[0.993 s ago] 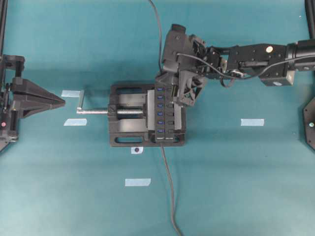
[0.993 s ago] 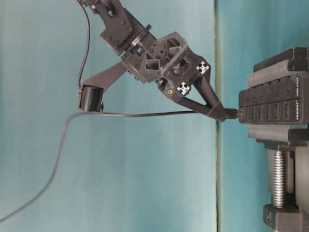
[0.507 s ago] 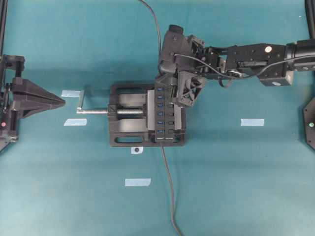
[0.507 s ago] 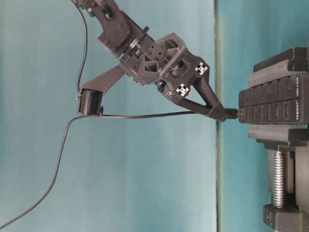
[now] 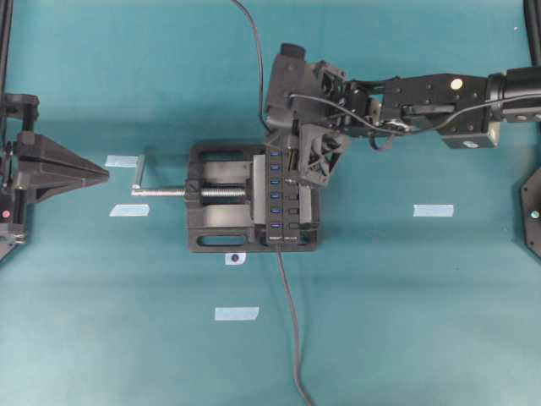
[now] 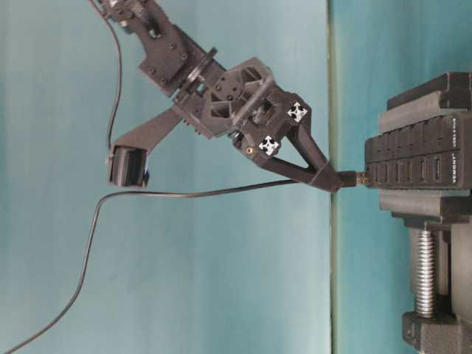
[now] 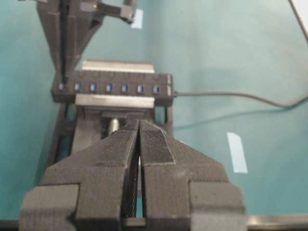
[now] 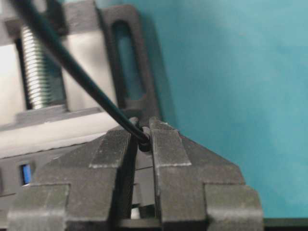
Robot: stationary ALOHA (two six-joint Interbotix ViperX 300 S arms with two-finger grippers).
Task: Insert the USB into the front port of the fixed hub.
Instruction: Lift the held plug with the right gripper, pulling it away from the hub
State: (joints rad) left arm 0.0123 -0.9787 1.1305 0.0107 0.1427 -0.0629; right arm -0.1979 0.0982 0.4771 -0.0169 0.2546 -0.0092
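So, two arms in view, one hub, one vise, one plug. R gripper (image 6: 335, 179) is pinched on the USB (image 6: 352, 178), fingers squeezed tight on its black body w/ the thin grey cable (image 6: 199, 193) trailing back out between them; the wrist cam shows the same pinch, cable (image 8: 72, 72) running up and away. Plug sits right at the top face of the fixed hub (image 6: 417, 162), by its far end, metal tip touching or just entering the end port – can't tell how deep from the side view. From above the R gripper (image 5: 292, 156) covers the top end of the hub (image 5: 283, 199), so the plug itself is hidden there. Hub is a long black bar clamped in one black vise (image 5: 215, 220) w/ one silver screw handle (image 5: 152, 191) sticking out left. Blue ports: seven countable in the L wrist view (image 7: 108, 88). A 2nd cable (image 5: 292, 330) leaves the hub's bottom end and runs off the near edge. L gripper (image 5: 106, 175) is well apart from the vise at the left edge, fingers (image 7: 156, 144) pressed together on nothing. Four strips of pale tape on the teal mat: two (image 5: 121, 161) near the handle, one (image 5: 236, 314) below the vise, one (image 5: 433, 211) to the right. One small black dot marker (image 5: 234, 257) just under the vise.
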